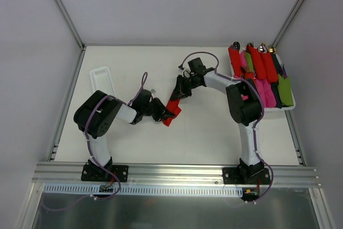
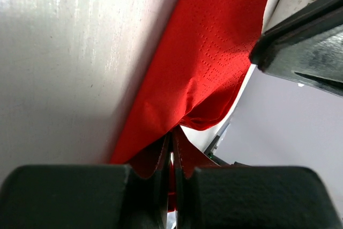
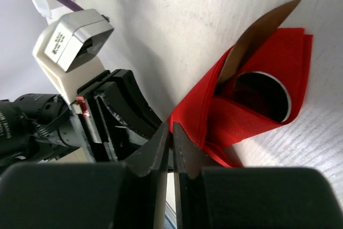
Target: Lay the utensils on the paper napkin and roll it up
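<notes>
Seen from above, L to R: a white slotted tray [image 1: 102, 79] lies at the far-left of the pale table [image 1: 203, 138]. Beside it the left arm [image 1: 99, 116] reaches toward mid-table. The left gripper [image 1: 162, 112] has its 2 fingers [image 2: 155, 159] pressed together on the paper napkin [image 1: 170, 116]; in the wrist view [image 2: 171, 140] red paper sits pinched in the slit between them.

The napkin lies mid-table btwn the 2 grippers, a bright red strip folded over on itself and running diagonally, near end at the left gripper, far end at the right one. Up close [image 2: 209, 63] its embossed sheet slopes down to the tabletop.

Right wrist view shows the napkin [image 3: 241, 122] curled into a loose tube around the utensils [image 3: 262, 97]: 1 rounded spoon head sits inside the open end and a flat metal tip [image 3: 260, 33] pokes out above it.

The right gripper [image 1: 180, 91] meets the napkin's far end, fingers [image 3: 155, 154] drawn almost shut [image 3: 171, 128], only a thin slit left, just beside the red edge. The right arm [image 1: 244, 105] bends back behind it.

At far R, a white tray [image 1: 292, 108] holds red, pink and green rolled bundles [image 1: 257, 63], well apart from the napkin.
</notes>
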Robot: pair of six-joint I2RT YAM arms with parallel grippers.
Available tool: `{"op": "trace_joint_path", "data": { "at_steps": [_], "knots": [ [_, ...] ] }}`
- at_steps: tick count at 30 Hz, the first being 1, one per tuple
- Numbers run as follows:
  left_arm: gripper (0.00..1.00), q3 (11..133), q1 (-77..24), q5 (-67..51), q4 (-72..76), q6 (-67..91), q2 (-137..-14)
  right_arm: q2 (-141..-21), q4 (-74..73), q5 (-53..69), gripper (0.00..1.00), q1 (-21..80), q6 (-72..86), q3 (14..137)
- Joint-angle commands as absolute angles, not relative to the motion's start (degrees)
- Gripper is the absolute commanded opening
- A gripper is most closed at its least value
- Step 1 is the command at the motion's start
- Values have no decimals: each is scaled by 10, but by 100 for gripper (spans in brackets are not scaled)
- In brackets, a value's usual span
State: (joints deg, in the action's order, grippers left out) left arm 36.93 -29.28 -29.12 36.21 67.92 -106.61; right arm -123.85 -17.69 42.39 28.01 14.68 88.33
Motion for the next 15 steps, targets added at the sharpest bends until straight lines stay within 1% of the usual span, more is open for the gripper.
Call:
{"op": "trace_joint_path", "data": {
  "at_steps": [1,4,7,8,10,11,12,15],
  "knots": [
    [4,359,-298,-240,254,635,-1081,-1249,-231,406,9,280,102,913],
    [6,366,-298,-242,245,614,-1064,-1262,-265,383,7,280,71,925],
    [13,374,-300,-243,236,585,-1033,-1277,-300,367,6,280,48,945],
    [19,374,-301,-245,237,564,-1022,-1281,-313,358,6,280,43,949],
    [27,381,-303,-257,235,538,-999,-1288,-326,350,5,280,31,960],
    [32,385,-304,-267,235,515,-980,-1295,-336,346,5,280,29,966],
    [41,389,-304,-276,235,505,-971,-1298,-339,344,4,280,26,969],
    [50,385,-304,-310,248,483,-929,-1306,-355,338,4,281,19,978]
  ]
}}
